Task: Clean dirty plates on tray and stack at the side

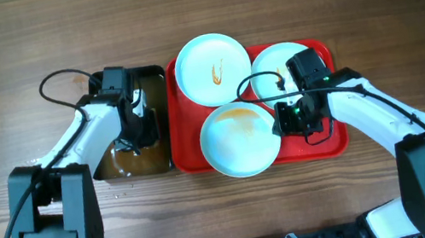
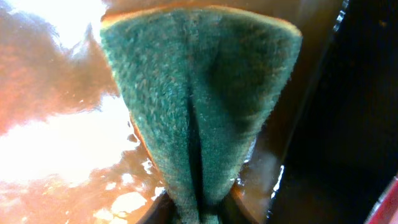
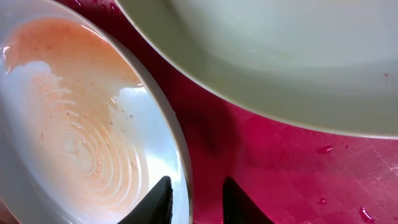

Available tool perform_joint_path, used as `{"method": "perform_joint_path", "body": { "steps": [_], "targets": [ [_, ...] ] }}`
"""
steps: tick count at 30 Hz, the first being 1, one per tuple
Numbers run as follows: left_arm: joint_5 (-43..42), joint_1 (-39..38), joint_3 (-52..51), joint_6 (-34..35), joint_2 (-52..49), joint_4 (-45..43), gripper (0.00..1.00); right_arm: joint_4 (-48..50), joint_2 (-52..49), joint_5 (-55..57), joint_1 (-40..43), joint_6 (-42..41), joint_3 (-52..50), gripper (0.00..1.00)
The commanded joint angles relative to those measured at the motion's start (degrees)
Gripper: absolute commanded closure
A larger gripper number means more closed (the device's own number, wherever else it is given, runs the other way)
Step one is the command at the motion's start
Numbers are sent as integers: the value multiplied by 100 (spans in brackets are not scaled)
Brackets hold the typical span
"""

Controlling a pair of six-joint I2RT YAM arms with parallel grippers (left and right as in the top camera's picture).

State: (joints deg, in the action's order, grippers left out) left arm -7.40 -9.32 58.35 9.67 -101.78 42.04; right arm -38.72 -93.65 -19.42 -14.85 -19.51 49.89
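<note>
From where I stand, the room shows itself only as the surface (image 1: pixel 10 49): brown wood in long boards, the grain running side to side, with darker streaks among lighter ones. It spreads wide beyond the black tray (image 1: pixel 155 72) and on either side of it. The light is soft and even on the wood. Inside the black tray, brown water (image 2: pixel 56 155) throws back hard white glare.
</note>
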Motion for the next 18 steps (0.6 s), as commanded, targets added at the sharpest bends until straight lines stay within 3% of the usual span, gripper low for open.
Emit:
{"method": "perform_joint_path", "body": {
  "steps": [1,5,8,10,12,13,18],
  "targets": [
    [251,11,157,-2,192,33,50,-4,-66,55,2,-7,-52,72],
    [81,7,157,17,190,424,44,-37,-66,52,2,-4,-52,64],
    [81,7,157,17,190,516,42,-22,-66,24,2,-13,-146,64],
    [79,7,157,17,190,511,41,223,-66,-243,2,-13,-387,72],
    [79,7,157,17,190,511,38,348,-66,-376,2,-2,-437,90],
    [79,7,155,17,190,511,38,385,-63,-389,2,0,-435,94],
    [81,7,155,17,190,494,37,186,378,-341,2,22,-282,95]
  ]
}}
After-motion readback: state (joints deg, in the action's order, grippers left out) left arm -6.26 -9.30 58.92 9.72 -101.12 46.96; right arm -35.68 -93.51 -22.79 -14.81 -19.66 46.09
